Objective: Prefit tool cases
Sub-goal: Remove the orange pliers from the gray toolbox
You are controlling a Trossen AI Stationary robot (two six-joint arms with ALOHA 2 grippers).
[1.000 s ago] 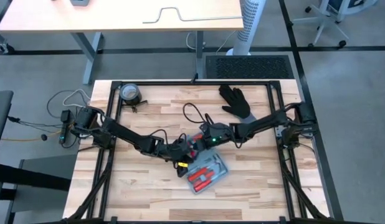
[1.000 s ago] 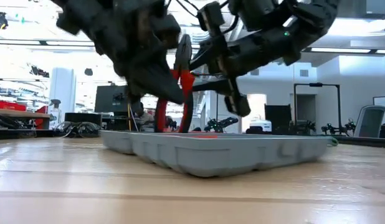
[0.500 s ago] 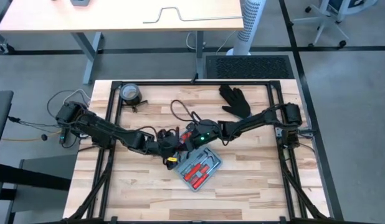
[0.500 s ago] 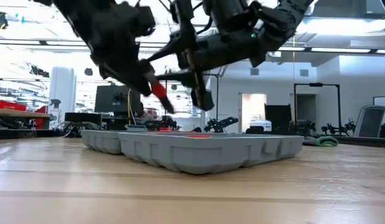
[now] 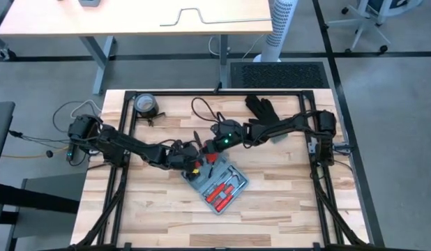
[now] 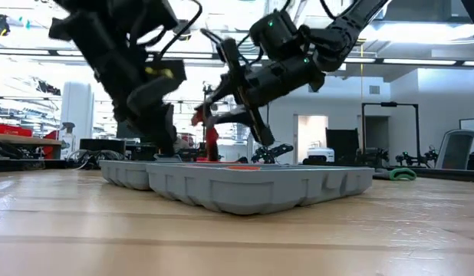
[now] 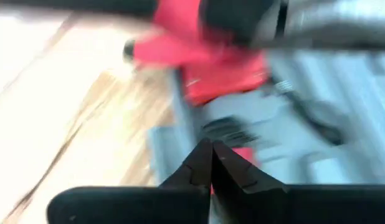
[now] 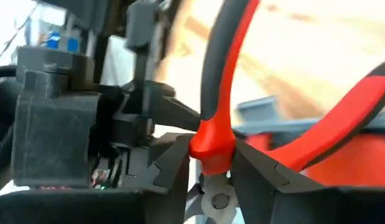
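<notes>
We see the case (image 5: pixel 217 183) open on the table (image 5: pixel 285 202). The right gripper (image 8: pixel 208 163) clamps red pliers (image 8: pixel 225 93) above it. The left gripper (image 7: pixel 211 163) is closed, empty.

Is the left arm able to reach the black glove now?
Probably not easily: the glove lies at the far right, and the right arm, its claw shut on red pliers, crosses between it and the left claw.

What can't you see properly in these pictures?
- Left wrist view: the case and a red tool are smeared by motion blur; which tool it is cannot be told.
- High view: both grippers meet over the case's far corner, too small to separate.
- Low view: the case's wall hides the tools inside.
- Right wrist view: the right gripper clamps red-handled pliers; their tips are cut off.
</notes>
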